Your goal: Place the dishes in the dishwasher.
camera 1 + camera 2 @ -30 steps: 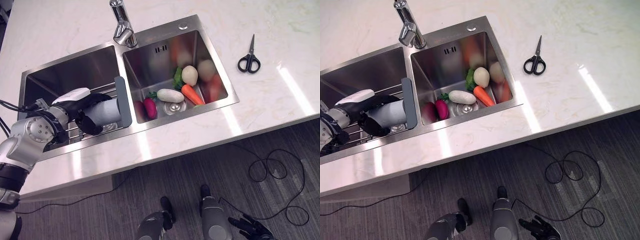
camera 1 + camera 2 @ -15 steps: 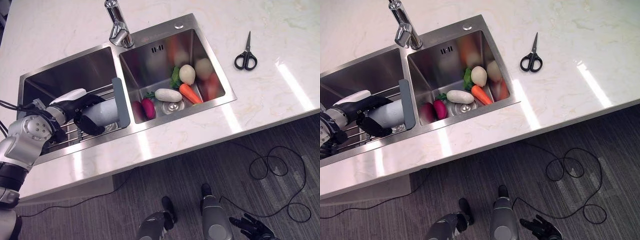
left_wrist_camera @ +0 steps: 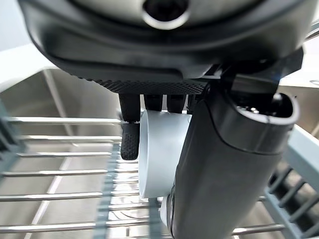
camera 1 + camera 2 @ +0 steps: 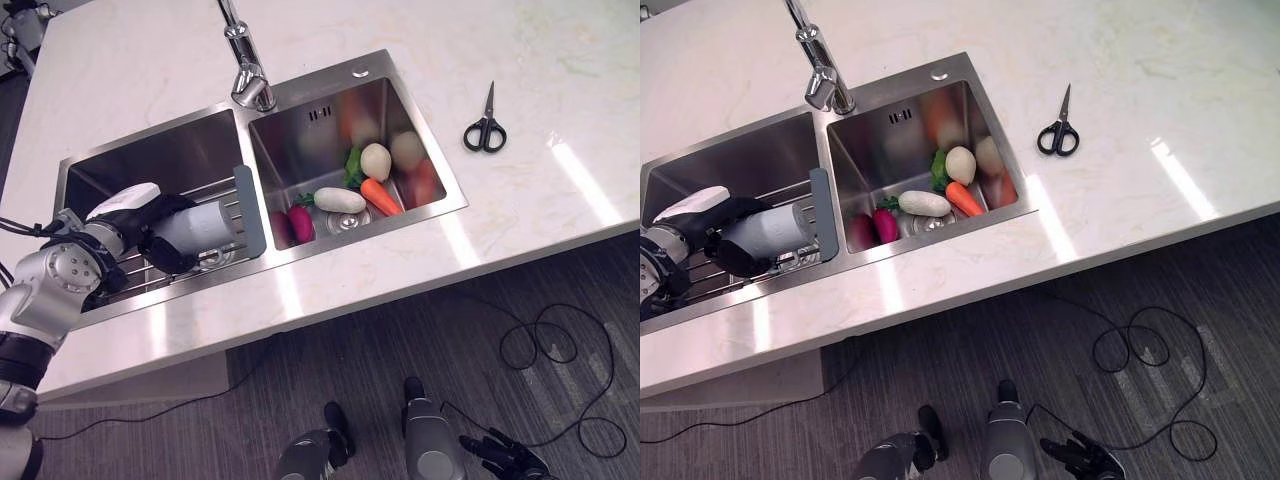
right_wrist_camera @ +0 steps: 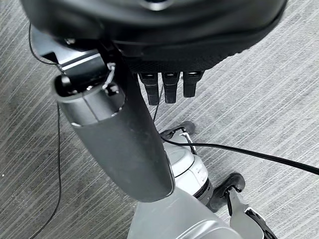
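Left eye view: the left robot hand [image 4: 150,225] grips a pale cup [image 4: 200,225] lying sideways on the wire rack [image 4: 232,205] in the left sink basin [image 4: 150,160].

Left wrist view: fingers [image 3: 130,139] and thumb wrap that cup; releasing it likely remains.

Right wrist view: the right robot hand [image 5: 164,74] hangs relaxed above the floor [image 5: 259,99].

We see bright overhead light throughout. The pale counter [image 4: 560,150] carries streaks of glare, and more run along its front edge. The steel sink [image 4: 420,160] mirrors blurred colours on its wall. Close up, our left hand [image 3: 219,164] looks soft and unfocused.
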